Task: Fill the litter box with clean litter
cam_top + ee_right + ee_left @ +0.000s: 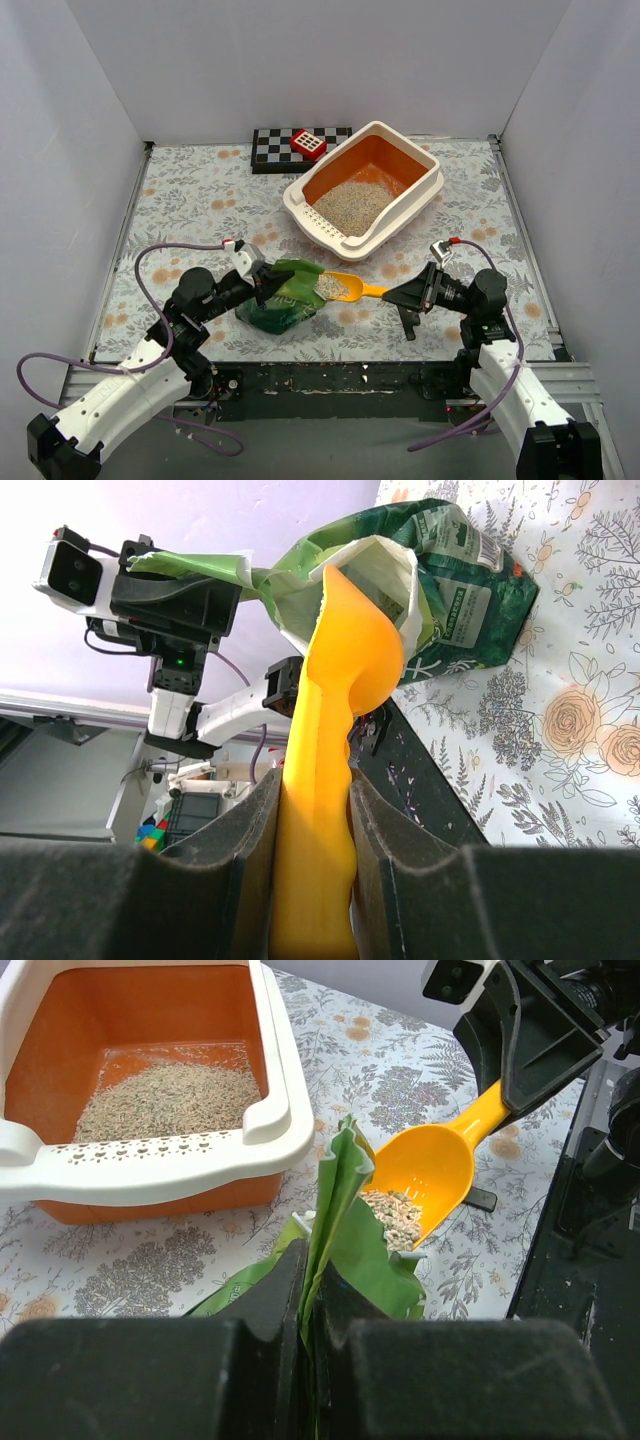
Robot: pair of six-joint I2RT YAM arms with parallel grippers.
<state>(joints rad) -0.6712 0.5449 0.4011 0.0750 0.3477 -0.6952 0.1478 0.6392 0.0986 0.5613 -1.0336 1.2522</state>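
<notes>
right claw (391, 294) around smooth orange-yellow scoop (432, 1163) (grainy litter (395, 1216) inside)

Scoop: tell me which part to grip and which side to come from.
Grip the thin handle, coming in from the table's right along its length. The scoop sits roughly level with its bowl at the mouth of the bag, carrying litter, and the handle points right. The right end effector is shut on it exactly so.
</notes>
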